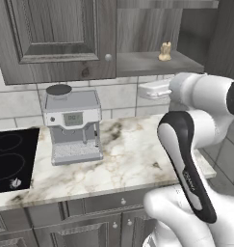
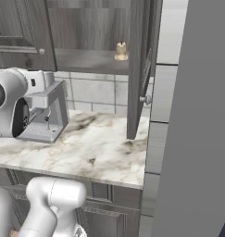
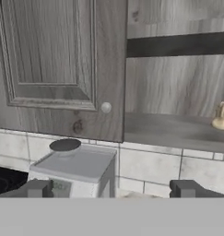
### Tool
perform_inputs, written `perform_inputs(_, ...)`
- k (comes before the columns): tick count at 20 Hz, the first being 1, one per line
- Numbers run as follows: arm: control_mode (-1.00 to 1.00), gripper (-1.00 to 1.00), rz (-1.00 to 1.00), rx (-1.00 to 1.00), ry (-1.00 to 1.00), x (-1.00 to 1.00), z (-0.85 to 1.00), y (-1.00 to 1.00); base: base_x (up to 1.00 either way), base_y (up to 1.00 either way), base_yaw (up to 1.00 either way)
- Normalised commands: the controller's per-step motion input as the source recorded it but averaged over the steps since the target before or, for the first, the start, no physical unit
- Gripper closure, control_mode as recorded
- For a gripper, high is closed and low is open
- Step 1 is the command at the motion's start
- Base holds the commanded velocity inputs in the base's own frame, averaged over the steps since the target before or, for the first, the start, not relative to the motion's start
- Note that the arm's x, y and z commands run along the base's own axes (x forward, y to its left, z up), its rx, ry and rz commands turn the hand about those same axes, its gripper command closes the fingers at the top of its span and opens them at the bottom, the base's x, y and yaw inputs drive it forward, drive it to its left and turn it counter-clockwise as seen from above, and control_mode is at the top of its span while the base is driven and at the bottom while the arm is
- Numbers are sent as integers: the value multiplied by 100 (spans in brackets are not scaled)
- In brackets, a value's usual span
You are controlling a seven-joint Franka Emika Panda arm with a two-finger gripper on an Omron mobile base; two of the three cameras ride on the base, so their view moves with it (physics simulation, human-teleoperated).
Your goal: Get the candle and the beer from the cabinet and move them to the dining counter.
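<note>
Step in hand, as I read it: reach into the dark grey-brown wood wall cabinet (image 1: 56, 34) w/ raised-panel doors & take the tiny cream-beige lumpy wax candle (image 1: 164, 51).

Candle sits upright on the cabinet's bottom shelf, right half, door on that side swung open. Left base view: candle at approx 1 o'clock; right base view: approx 12 o'clock, just left of the open door's edge (image 2: 136, 69). Hand view: candle (image 3: 222, 116) at 3 o'clock, partly cut by the frame edge. Dark brown beer bottle: can't see it on the visible part of the shelf, so can't say where it stands.

Two-finger gripper (image 3: 111, 189): jaws spread fully wide, nothing btwn them. Dark tips at 6 o'clock of hand view, aimed at the closed left door w/ small round knob (image 3: 106, 108), well below & left of the candle.

To do it well:
- Swing hand toward 3 o'clock & lift to shelf height until candle is centred btwn the tips.
- Go in level over the shelf lip; keep clear of the open door edge on the right.
- Candle is small & lumpy, likely to tip or roll if nudged: straddle it first, then close slowly, low on its body.
- Grey-silver coffee machine (image 1: 72, 123) on the marble worktop (image 1: 128, 159) sits below the closed door; keep the elbow off it on the way back out.
</note>
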Motion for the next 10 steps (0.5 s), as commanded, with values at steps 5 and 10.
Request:
perform_inputs(5, -100, -100, -18, 0, -1, 6, 9, 23, 0, 0, 0)
perform_inputs(10, -100, -100, -21, 0, 0, 19, 11, 11, 0, 0, 0)
